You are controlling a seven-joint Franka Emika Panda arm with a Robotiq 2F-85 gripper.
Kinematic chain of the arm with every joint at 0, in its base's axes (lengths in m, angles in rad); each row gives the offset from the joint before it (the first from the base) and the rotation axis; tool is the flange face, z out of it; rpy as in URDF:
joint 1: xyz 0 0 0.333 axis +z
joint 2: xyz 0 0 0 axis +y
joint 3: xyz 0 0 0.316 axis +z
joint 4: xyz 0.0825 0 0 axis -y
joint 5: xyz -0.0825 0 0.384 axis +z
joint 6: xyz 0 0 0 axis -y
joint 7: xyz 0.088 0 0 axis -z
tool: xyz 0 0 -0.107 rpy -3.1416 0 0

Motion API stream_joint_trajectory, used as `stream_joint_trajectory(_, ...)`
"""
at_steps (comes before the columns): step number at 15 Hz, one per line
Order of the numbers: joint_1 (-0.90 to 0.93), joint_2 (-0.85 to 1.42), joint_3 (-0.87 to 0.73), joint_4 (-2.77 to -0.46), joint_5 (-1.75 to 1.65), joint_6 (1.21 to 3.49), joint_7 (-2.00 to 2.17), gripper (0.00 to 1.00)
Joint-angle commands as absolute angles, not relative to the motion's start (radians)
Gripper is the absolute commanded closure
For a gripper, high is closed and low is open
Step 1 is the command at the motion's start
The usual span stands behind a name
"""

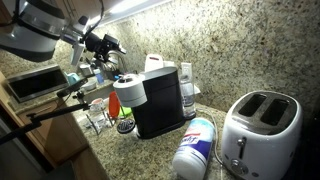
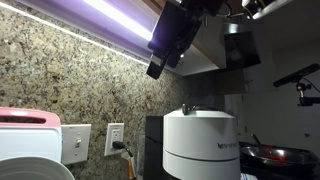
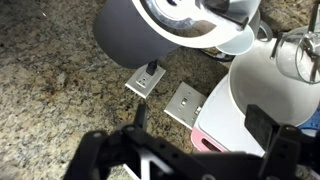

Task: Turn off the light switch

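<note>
- Two wall plates: the light switch (image 3: 187, 103) sits beside the cutting board, not the plugged outlet (image 3: 145, 80).
- The gripper (image 3: 178, 138) is spread wide, off the wall; I'd close it, then poke straight in.

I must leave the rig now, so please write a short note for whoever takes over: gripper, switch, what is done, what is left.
Gripper: open, empty, in the air high above the switch, touching nothing.
Light switch: on the granite backsplash, between the cutting board and the outlet, which has a plug in it.
Done: the switch is not yet pressed; the light strip is on.
Left: bring the gripper down to the switch and press it.
</note>
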State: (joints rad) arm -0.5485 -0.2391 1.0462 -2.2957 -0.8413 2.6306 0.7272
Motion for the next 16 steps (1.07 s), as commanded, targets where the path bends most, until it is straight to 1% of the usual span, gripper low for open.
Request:
stream_joint_trajectory(1, -0.559, -0.09, 1.12, -2.217, -0.758, 2.499, 0.745, 0.0)
stream_joint_trajectory(3, -0.548, -0.024, 1.144, -2.196, -0.694, 2.452, 0.725, 0.0)
stream_joint_trajectory(7, -0.541, 0.052, 1.168, -2.167, -0.679, 2.42, 0.772, 0.0)
stream_joint_trajectory(12, -0.535, 0.106, 1.123, -2.161, -0.815, 2.478, 0.978, 0.0)
stream_joint_trajectory(16, -0.503, 0.195, 1.075, -2.128, -0.971, 2.42, 1.102, 0.0)
